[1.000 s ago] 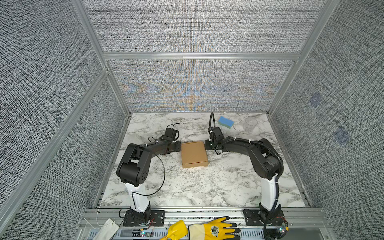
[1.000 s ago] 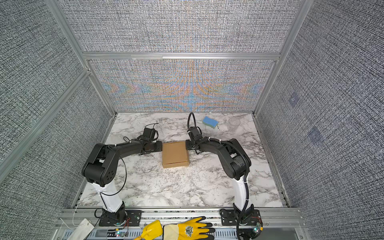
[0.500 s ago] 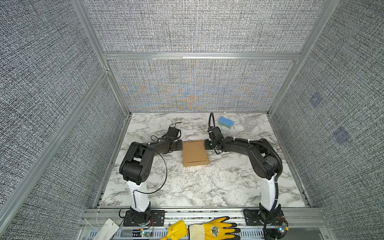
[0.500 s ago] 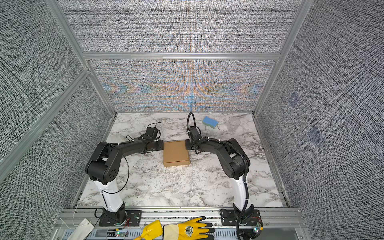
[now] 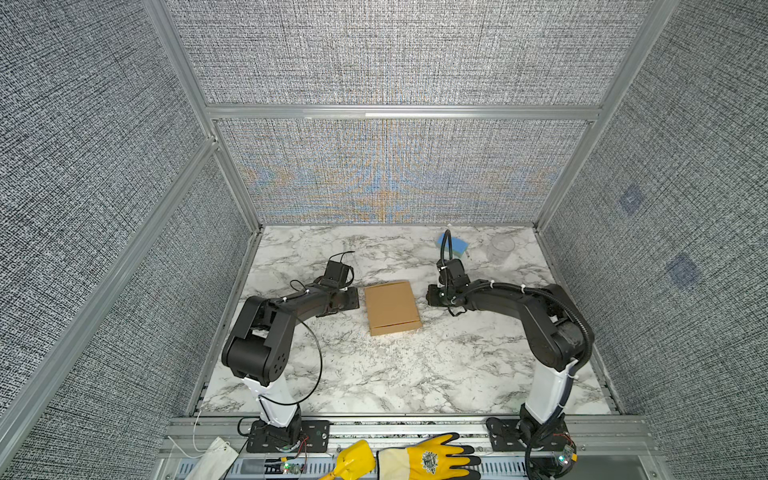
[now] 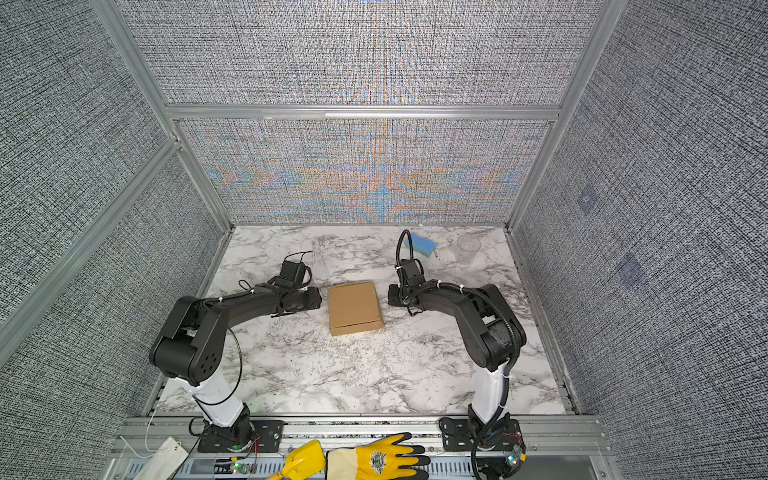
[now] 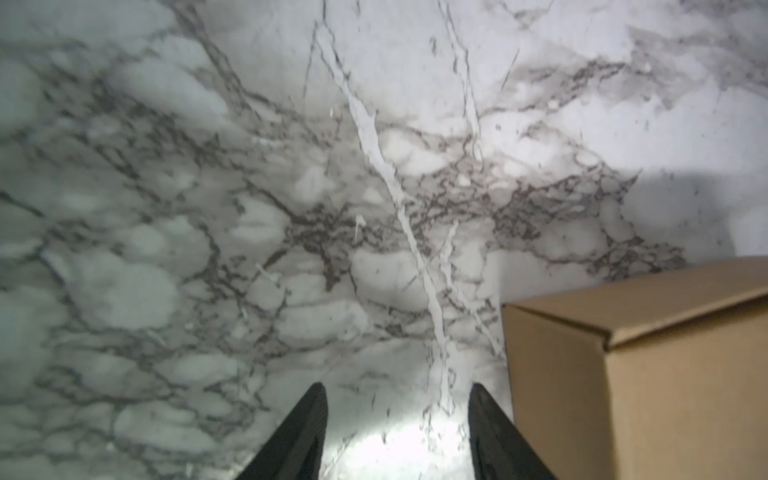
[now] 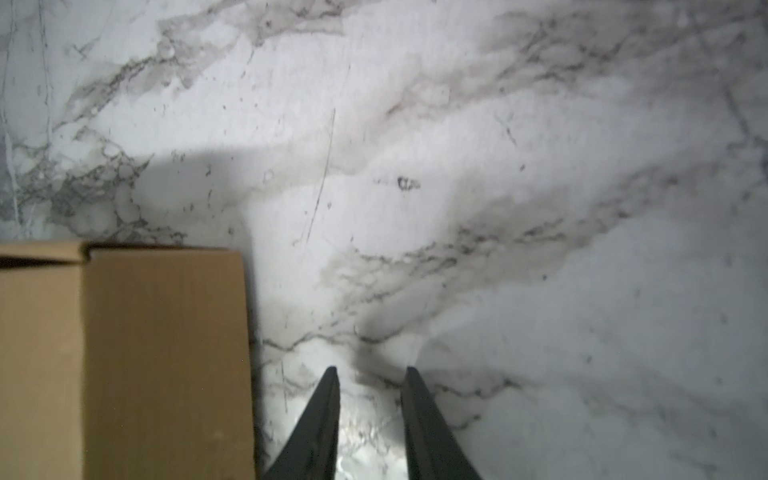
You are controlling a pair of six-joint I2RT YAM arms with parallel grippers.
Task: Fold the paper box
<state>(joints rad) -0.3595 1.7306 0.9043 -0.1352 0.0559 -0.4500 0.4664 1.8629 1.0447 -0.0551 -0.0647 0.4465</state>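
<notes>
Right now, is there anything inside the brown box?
I can't tell. The paper box is folded up with its lid down, which covers the inside in every view. I only see its plain brown outside, and nothing lies on top.

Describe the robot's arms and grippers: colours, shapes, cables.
The left arm and right arm are black with rounded joints, a white lower segment and a black base plate. A thin black cable loops off the left; a ribbed black hose with white ties follows the right. The left gripper and right gripper have flat black fingers tapering to points.
</notes>
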